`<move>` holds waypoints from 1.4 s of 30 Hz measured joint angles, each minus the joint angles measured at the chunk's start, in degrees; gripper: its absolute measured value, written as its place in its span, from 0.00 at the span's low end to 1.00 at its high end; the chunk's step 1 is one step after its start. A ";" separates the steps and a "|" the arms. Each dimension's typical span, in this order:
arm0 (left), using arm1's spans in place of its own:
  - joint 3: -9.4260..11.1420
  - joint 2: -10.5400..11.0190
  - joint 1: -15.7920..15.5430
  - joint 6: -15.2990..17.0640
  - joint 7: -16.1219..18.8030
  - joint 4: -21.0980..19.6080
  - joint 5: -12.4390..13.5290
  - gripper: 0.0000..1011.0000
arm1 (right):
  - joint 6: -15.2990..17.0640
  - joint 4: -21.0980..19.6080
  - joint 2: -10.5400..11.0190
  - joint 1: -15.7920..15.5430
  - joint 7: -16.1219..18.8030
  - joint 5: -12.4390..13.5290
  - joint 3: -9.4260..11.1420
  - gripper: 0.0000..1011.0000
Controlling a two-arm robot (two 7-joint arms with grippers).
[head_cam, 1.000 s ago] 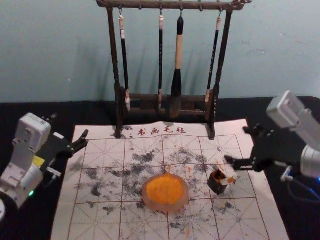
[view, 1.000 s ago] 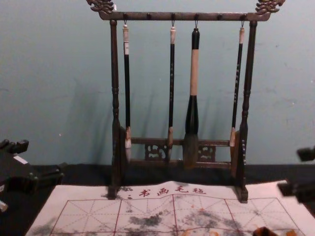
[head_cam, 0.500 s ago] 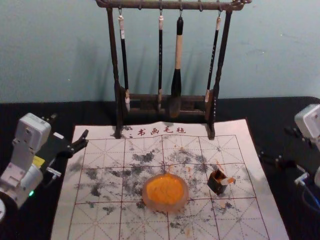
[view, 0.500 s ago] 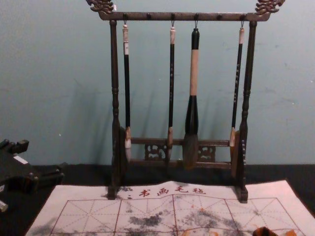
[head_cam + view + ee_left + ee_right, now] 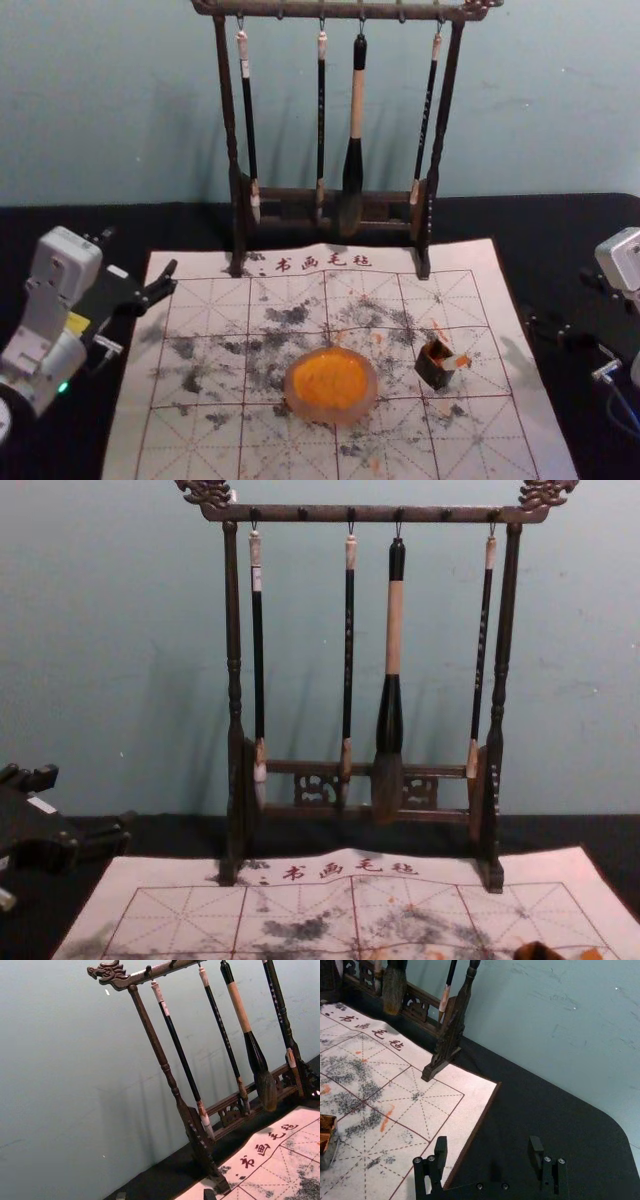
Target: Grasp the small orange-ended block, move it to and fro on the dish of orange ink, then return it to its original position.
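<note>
My right gripper [image 5: 560, 302] is open at the right edge of the head view, off the mat and to the right of the block; in the right wrist view the gripper [image 5: 488, 1147] has nothing between its spread fingers. A dark block [image 5: 434, 365] with orange on top stands on the mat, a pale, orange-marked piece [image 5: 456, 361] against its right side. The block [image 5: 327, 1144] is cut off by the right wrist view's edge. The dish of orange ink [image 5: 330, 385] lies left of the block. My left gripper [image 5: 140, 252] stays parked, open, beside the mat's left edge; its tips show in the left wrist view [image 5: 165, 1194].
A wooden rack [image 5: 232, 130] with several hanging brushes stands behind the mat's far edge. The ink-stained white mat [image 5: 465, 255] carries a printed grid and lies on the black table [image 5: 540, 230]. A pale wall rises behind.
My right arm has drawn back to the right and slightly down, away from the block, leaving the chest view. The block, the dish and my left arm keep their places.
</note>
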 joint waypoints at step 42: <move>0.00 0.00 0.00 0.00 0.00 0.00 0.00 0.99 | 0.06 -0.30 0.25 -0.04 0.05 -0.04 -0.23 0.99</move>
